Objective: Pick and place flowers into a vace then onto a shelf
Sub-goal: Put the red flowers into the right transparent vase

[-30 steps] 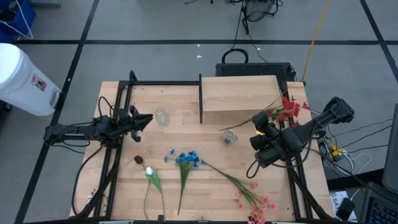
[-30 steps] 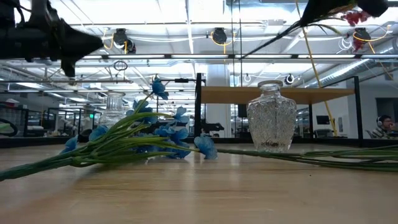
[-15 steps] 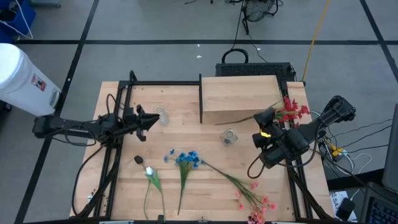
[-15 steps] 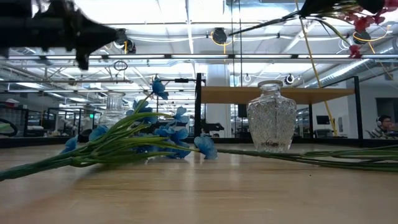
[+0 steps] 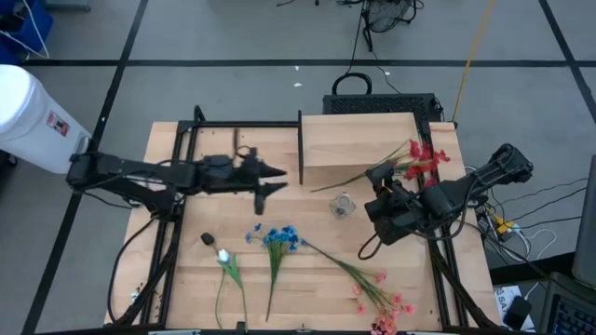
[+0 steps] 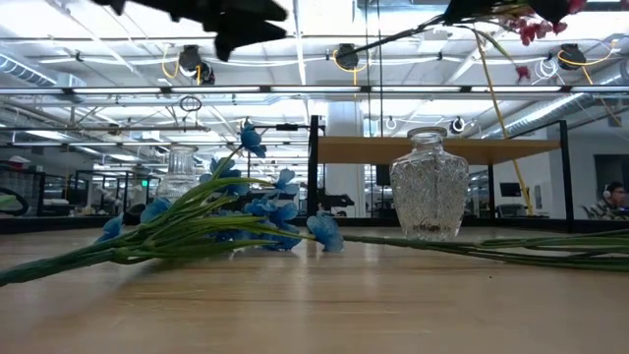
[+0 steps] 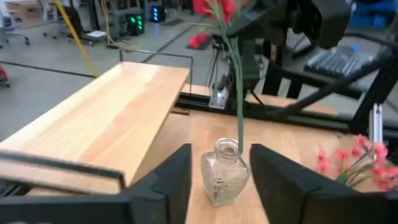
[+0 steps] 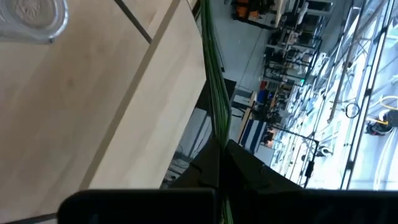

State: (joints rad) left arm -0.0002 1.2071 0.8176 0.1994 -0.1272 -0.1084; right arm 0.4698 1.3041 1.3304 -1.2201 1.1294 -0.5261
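Note:
My right gripper (image 5: 380, 174) is shut on a red-blossomed flower (image 5: 421, 158) near the table's right edge. It holds the flower high above the clear glass vase (image 5: 343, 205), which stands on the tabletop in front of the raised pale shelf (image 5: 358, 140). My left gripper (image 5: 277, 181) hovers open, high over the table's middle and left of the vase, with the vase beyond its fingers (image 7: 225, 171). A blue bunch (image 5: 277, 237), a white bud (image 5: 223, 254) and a pink spray (image 5: 377, 298) lie flat near the front edge. My right gripper pinches the flower's green stalk (image 8: 216, 127) between its two fingers, nearer the blossom end than the bare end. The fingers lie across the stalk. The flower is lifted clear, and its bare end (image 5: 317, 190) slants down toward the table's left, above and beyond the vase.
A second small glass vase (image 6: 182, 169) stands at the far left, under my left arm in the high view. A small black object (image 5: 207, 239) lies beside the white bud. Black frame rails (image 5: 177, 214) run along both sides. The shelf's dark upright panel (image 5: 300, 147) is at its left end.
My left gripper has swung up and toward the table's right, from beside the far-left vase to over the table's middle, and has opened wider. My right gripper has turned a little, shifting the red flower slightly toward the table's left.

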